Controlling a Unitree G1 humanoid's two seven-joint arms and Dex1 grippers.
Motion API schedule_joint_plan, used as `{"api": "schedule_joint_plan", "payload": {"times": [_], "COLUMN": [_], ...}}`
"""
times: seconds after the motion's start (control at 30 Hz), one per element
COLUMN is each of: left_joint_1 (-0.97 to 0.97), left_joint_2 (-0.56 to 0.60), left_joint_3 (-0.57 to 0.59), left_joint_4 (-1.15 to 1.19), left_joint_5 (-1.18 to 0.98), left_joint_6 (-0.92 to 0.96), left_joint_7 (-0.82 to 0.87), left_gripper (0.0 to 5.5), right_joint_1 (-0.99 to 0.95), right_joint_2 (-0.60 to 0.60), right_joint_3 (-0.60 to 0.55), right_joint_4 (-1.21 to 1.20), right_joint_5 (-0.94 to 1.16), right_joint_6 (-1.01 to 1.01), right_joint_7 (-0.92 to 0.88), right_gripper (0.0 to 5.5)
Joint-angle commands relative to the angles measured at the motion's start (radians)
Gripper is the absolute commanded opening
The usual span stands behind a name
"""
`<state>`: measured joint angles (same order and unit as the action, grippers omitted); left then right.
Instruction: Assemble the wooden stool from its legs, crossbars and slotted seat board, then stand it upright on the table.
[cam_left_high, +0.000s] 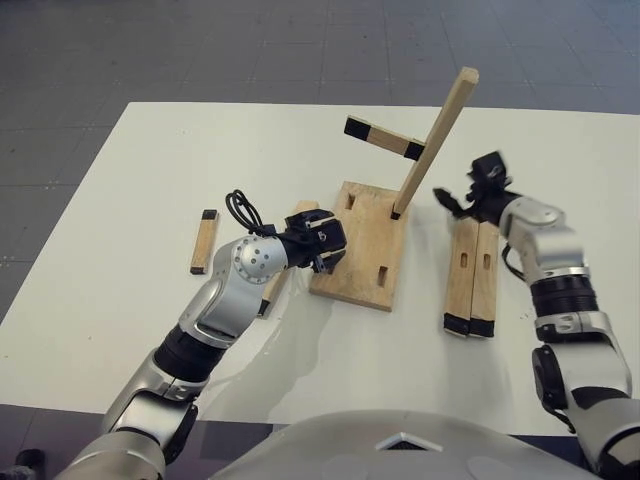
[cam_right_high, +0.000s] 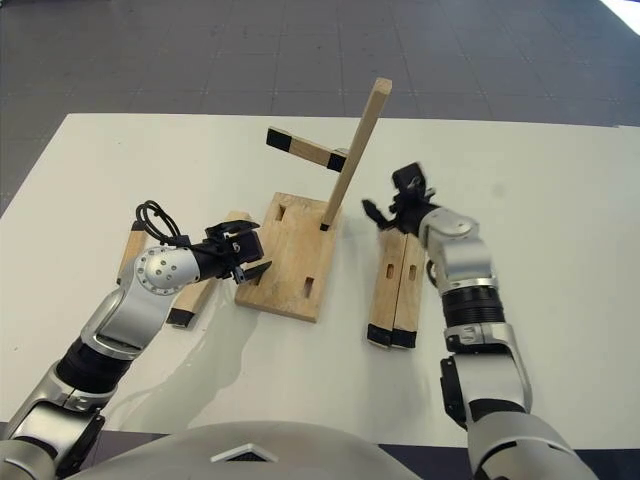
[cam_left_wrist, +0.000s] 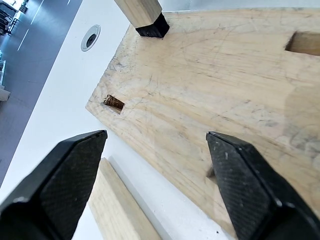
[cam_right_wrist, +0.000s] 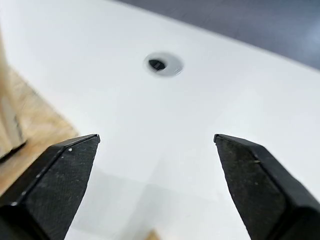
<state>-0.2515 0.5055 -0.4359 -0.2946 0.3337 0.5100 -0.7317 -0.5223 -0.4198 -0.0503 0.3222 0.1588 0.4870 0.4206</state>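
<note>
The seat board (cam_left_high: 360, 245) lies flat in the middle of the white table (cam_left_high: 150, 180). Of the board's four slots (cam_left_high: 384, 272), the far right one holds the black-tipped foot of a leg (cam_left_high: 437, 140), which leans toward the far right rather than standing straight. The other three slots are open, with nothing in them. A crossbar (cam_left_high: 385, 137) with black ends sticks out to the left from about halfway up this leg, clear above the table.

Just right of the board, two spare legs (cam_left_high: 472, 275) lie side by side, touching, running near to far. Well left of the board a short crossbar (cam_left_high: 204, 241) lies alone. Between it and the board lies another wooden piece (cam_right_high: 205, 290), close against the board's left edge. The left arm covers most of it, so it may be a leg, but I cannot tell.

The left gripper (cam_left_wrist: 155, 145) hovers at the board's left edge with its fingers spread wide, grasping nothing. One finger (cam_left_wrist: 250, 190) is over the board and the other is out past its edge. The right gripper (cam_left_high: 465, 190) hangs just right of the standing leg's foot, above the far ends of the two spare legs. Its fingers are released and apart, with bare table between them. A round hole (cam_right_wrist: 162, 64) in the table lies ahead of them.
</note>
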Motion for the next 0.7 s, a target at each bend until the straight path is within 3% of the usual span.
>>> {"api": "schedule_joint_plan", "payload": {"times": [0.03,0.23,0.43,0.7], "left_joint_1": [0.003,0.013,0.017,0.01], "left_joint_2": [0.0,-0.002,-0.01,-0.013], "left_joint_3": [0.006,-0.013,-0.021,-0.023], "left_joint_4": [-0.005,0.015,0.031,0.042], "left_joint_5": [0.01,0.007,0.005,0.001], "left_joint_6": [0.007,-0.02,-0.022,-0.018], "left_joint_7": [0.019,0.026,0.033,0.039], "left_gripper": [3.68,3.68,3.68,3.68], "right_joint_1": [-0.168,-0.533,-0.617,-0.653], "right_joint_2": [-0.049,0.009,0.114,0.153], "right_joint_3": [-0.138,-0.187,-0.157,-0.135], "right_joint_4": [-0.068,0.132,0.275,0.332], "right_joint_5": [0.048,0.148,0.164,0.157], "right_joint_6": [0.065,0.035,-0.015,0.002], "right_joint_7": [-0.081,-0.039,-0.015,-0.005], "right_gripper": [4.23,4.23,4.23,4.23]}}
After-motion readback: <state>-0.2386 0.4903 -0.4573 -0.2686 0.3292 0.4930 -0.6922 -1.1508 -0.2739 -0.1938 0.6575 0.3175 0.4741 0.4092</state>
